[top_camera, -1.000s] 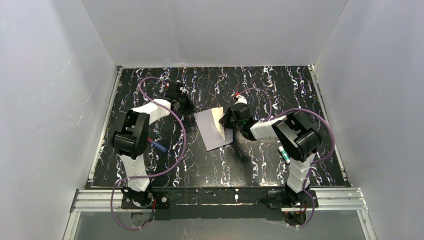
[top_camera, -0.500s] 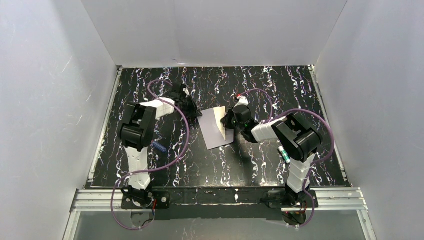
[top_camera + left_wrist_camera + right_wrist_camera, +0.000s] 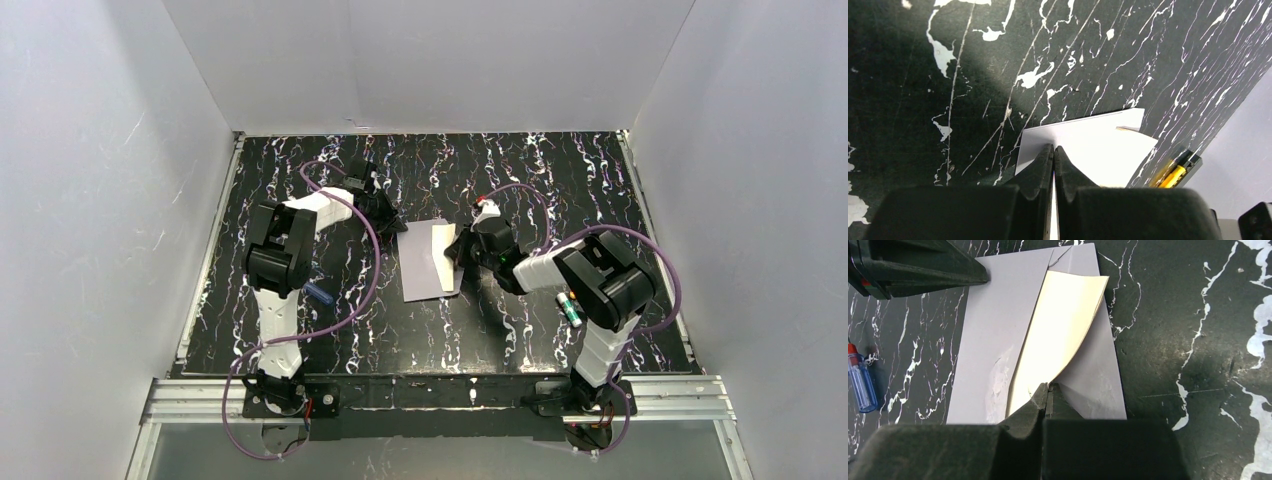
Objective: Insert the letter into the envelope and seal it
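The lavender-grey envelope (image 3: pixel 420 268) lies flat at mid table; it also shows in the right wrist view (image 3: pixel 990 325) and the left wrist view (image 3: pixel 1088 145). A plain cream sheet, the letter (image 3: pixel 1063 330), lies slanted across the envelope's right half, its right edge curled up; no border shows on this side. It is a cream strip in the top view (image 3: pixel 441 247). My right gripper (image 3: pixel 1048 388) is shut at the middle of that raised edge and shows in the top view (image 3: pixel 456 258). My left gripper (image 3: pixel 1053 148) is shut on the envelope's far-left edge and shows in the top view (image 3: pixel 398 226).
A blue-handled screwdriver (image 3: pixel 319 293) lies near the left arm and shows in the right wrist view (image 3: pixel 860 382). A green and white marker (image 3: pixel 569 308) lies by the right arm. A yellow and black part (image 3: pixel 1175 169) shows at the left wrist view's right edge. White walls enclose the table.
My left gripper has moved down onto the envelope's far-left edge. The envelope has turned and shifted a little left. The cream sheet, earlier raised, now lies lower; my right gripper has moved nearer.
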Robot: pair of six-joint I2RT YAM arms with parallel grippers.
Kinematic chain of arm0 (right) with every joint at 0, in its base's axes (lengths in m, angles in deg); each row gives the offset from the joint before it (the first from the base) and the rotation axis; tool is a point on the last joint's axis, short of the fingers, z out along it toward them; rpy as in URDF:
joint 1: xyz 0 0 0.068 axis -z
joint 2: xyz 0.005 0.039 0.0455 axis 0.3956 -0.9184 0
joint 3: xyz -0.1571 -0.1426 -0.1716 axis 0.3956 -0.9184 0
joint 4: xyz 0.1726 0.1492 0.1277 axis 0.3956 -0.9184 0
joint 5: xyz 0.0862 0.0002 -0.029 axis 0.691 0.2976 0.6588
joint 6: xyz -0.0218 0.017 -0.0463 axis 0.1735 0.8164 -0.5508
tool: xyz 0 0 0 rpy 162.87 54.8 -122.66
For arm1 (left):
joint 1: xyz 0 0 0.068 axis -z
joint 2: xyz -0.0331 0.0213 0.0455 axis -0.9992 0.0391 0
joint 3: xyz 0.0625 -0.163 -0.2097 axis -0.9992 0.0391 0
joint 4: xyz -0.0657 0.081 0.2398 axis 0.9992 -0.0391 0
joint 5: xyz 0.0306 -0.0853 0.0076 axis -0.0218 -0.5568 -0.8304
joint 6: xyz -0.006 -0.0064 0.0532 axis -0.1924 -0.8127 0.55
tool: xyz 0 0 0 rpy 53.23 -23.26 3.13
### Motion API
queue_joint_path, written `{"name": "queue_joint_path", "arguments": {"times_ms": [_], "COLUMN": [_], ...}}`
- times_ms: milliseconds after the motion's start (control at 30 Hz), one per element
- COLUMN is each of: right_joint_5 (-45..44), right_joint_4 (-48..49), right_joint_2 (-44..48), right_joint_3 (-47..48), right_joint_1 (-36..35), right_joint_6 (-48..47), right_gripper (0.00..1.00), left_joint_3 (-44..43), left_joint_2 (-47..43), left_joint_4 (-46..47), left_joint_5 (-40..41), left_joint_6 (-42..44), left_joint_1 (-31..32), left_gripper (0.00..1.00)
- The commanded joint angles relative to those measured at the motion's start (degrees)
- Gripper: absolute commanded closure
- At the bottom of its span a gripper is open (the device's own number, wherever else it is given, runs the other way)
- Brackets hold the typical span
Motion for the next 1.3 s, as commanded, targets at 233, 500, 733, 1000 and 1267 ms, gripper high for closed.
{"name": "queue_joint_path", "arguments": {"times_ms": [233, 500, 733, 1000, 1267], "right_joint_5": [5.0, 5.2, 1.9, 4.4, 8.8], "right_joint_4": [-3.8, -6.6, -12.7, -16.8, -17.5], "right_joint_2": [-5.7, -9.3, -8.7, -8.6, -11.3], "right_joint_3": [-1.6, 4.3, 5.8, 8.8, 12.0], "right_joint_1": [0.3, 0.2, 0.2, 0.5, 0.5], "right_joint_6": [0.0, 0.2, 4.6, 1.0, 1.1], "right_gripper": [0.99, 0.99, 0.99, 0.99, 0.99], "left_joint_3": [2.9, 6.4, 2.1, 1.9, 8.8], "left_joint_2": [2.8, 0.3, -2.1, -11.9, -10.5], "left_joint_4": [-5.0, -4.9, -7.5, -16.0, -17.5], "left_joint_5": [5.0, 2.9, -0.2, 0.3, -3.4], "left_joint_6": [-3.4, -1.3, 1.1, 4.7, 5.0], "left_joint_1": [-0.3, -0.3, -0.4, -0.5, -0.5], "left_gripper": [1.00, 1.00, 0.86, 0.47, 0.56]}}
